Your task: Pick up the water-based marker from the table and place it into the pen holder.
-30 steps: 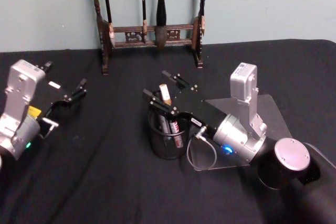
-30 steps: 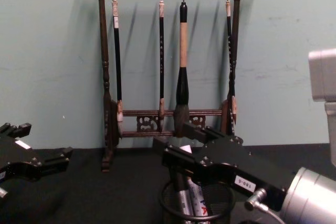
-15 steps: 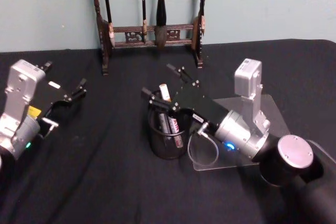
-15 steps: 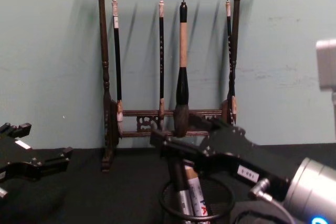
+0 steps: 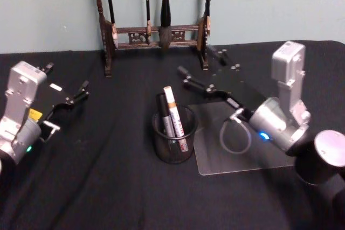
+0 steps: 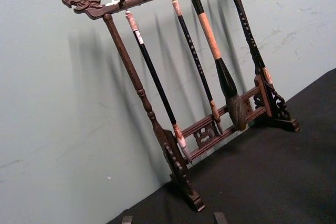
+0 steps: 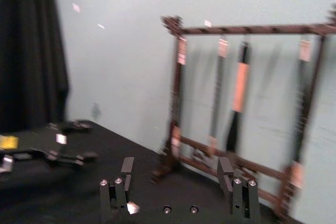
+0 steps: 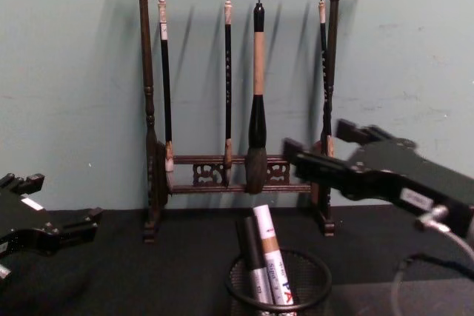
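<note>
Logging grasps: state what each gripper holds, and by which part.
Nothing. Right gripper is open above the table; the white marker stands in the black wire-mesh pen holder. Left gripper open, empty.

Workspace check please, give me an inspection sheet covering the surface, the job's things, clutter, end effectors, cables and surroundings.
Surface: black cloth over the table; a clear flat sheet lies on it beside the cup.
Job's things: pen holder stands upright; the water-based marker leans inside it next to a dark pen.
Clutter: nothing seen.
End effectors: right end effector open and empty, raised between the pen holder and the rack; left end effector open and empty, at the table's left.
Cables: a grey loop hangs at the right wrist, above the clear sheet.
Surroundings: brush rack with four hanging brushes at the back edge, pale green wall behind.
</note>
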Robot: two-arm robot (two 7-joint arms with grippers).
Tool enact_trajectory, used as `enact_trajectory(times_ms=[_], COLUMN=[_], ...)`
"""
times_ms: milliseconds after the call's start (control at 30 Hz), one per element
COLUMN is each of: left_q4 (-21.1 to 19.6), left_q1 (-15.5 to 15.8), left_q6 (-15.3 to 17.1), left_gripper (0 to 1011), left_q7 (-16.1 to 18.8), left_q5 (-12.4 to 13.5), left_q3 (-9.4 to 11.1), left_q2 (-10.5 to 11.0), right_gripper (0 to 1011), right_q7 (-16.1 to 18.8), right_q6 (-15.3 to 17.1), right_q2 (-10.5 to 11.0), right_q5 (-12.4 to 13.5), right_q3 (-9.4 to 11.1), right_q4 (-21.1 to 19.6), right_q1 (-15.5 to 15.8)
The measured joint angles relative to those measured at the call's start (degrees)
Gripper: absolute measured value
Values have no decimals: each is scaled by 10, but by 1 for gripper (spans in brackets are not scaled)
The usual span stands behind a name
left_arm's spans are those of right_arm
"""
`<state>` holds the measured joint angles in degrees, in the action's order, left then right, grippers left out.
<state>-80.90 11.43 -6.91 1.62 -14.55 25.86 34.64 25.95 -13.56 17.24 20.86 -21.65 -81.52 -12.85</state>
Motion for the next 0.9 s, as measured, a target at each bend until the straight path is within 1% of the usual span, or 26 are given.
enact_trajectory(times_ms=[100, 200, 233, 467, 533, 667, 767, 900], left_q4=[0, 0, 0, 0, 0, 0, 0, 0], left_q1=[0, 0, 0, 0, 0, 0, 0, 0], left_q6=[0, 0, 0, 0, 0, 0, 0, 0], left_gripper=[1001, 1001, 1001, 1001, 1001, 1001, 1001, 1001], left_q7=[0, 0, 0, 0, 0, 0, 0, 0], left_q5=[0, 0, 0, 0, 0, 0, 0, 0], left_q3=[0, 0, 0, 0, 0, 0, 0, 0], left_q2=[0, 0, 0, 0, 0, 0, 0, 0], right_gripper=[1002, 1002, 1003, 1003, 1002, 1002, 1002, 1002], right_q7=[-30, -48, -60, -96, -101, -115, -133, -143], right_q6=[25, 35, 40, 45, 45, 41, 34, 36], right_q2=[16, 24, 28, 36, 36, 36, 34, 29], right_q5=[-14, -23, -30, -59, -65, -87, -120, -139], right_q3=[22, 36, 44, 71, 75, 79, 78, 78], right_q4=[-21, -29, -33, -36, -35, -26, -15, -4], right_q1=[17, 29, 37, 64, 68, 76, 79, 79])
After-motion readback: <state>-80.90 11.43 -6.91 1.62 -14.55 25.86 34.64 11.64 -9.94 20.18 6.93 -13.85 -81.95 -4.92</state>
